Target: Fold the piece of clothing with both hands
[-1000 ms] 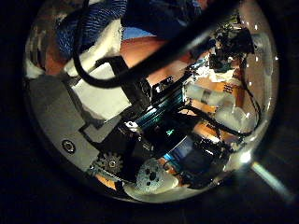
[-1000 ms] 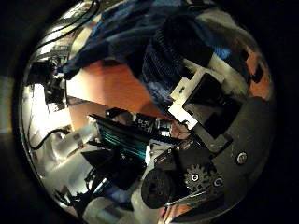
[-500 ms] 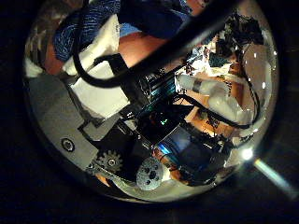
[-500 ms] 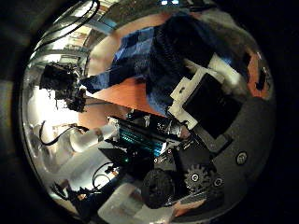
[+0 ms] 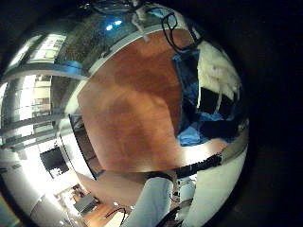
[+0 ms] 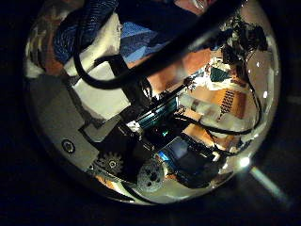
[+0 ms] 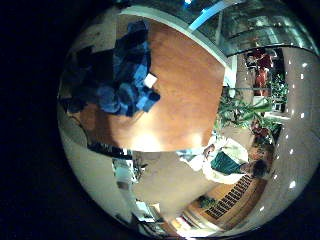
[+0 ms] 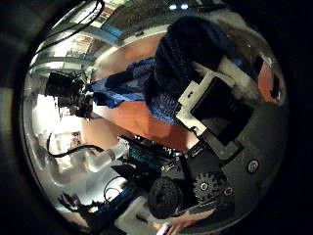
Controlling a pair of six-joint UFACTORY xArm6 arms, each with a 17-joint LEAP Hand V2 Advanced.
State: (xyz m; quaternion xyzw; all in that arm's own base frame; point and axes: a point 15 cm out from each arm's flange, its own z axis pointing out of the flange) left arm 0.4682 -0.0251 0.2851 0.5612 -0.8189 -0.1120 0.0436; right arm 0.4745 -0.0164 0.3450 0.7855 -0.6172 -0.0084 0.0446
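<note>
Both hands — left hand (image 6: 94, 75) | right hand (image 8: 210, 98) — fingers pinching blue clothing (image 8: 181, 54)

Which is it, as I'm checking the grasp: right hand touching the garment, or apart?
Touching. The right thumb side palm view shows the garment bunched against the right hand's fingers.

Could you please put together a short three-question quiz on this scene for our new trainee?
1. True or false: the cloth lies spread flat on the table.
2. What does the cloth rest on? A) a wooden table B) a metal tray C) the floor
3. Fill in: by the right thumb side view, the right hand's fingers are curled on the ___.

Key
1. False: it is bunched and lifted, with folds hanging.
2. A.
3. Cloth. The left hand also has blue cloth against its fingers.
</note>
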